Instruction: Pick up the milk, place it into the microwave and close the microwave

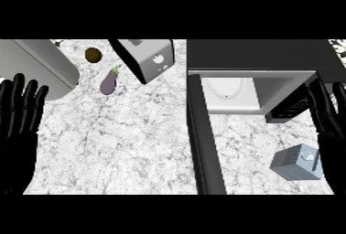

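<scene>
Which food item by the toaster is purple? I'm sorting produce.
The eggplant, long with a green stem, is purple; the round kiwi behind it is brown.

We see our left hand [19, 109] at the view's left edge, fingers straight and pointing up, palm open. Our right hand [328, 114] shows at the right edge, fingers likewise straight, raised and holding nothing.

One milk [297, 162], one microwave [263, 68] (one eggplant [109, 83])
</scene>
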`<state>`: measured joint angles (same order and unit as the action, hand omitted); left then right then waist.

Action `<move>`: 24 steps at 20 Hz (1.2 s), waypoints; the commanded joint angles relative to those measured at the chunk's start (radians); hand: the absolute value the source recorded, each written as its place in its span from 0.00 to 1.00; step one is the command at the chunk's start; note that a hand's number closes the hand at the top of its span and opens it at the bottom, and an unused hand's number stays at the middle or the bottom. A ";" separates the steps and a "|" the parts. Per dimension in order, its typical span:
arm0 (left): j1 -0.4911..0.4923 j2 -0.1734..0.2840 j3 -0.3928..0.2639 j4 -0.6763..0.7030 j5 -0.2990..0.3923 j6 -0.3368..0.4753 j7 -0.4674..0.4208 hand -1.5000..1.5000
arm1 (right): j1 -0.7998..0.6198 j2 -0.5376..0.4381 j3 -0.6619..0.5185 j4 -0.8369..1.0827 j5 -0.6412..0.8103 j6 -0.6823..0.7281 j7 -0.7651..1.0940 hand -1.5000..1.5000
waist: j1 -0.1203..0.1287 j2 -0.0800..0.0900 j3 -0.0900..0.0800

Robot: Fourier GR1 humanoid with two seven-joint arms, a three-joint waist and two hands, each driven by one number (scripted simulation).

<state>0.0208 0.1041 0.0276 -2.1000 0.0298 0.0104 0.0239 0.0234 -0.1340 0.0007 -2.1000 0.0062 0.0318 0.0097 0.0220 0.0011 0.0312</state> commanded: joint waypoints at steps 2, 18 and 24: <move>0.038 -0.032 -0.080 -0.064 -0.088 0.026 0.013 0.00 | -0.021 -0.004 -0.057 0.019 -0.045 0.005 0.004 0.00 | -0.020 -0.002 -0.031; 0.321 -0.102 -0.378 -0.178 -0.221 0.196 -0.006 0.00 | 0.013 -0.036 -0.306 0.103 -0.256 0.037 0.069 0.00 | -0.019 -0.002 -0.031; 0.403 -0.087 -0.476 -0.267 -0.291 0.235 0.015 0.00 | 0.117 0.014 -0.254 0.093 -0.189 0.064 0.023 0.00 | -0.019 -0.003 -0.031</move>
<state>0.3912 0.0113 -0.4036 -2.3187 -0.2214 0.2273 0.0192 0.0840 -0.1428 -0.2595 -2.0531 -0.2043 0.0634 0.0927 0.0030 -0.0017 0.0001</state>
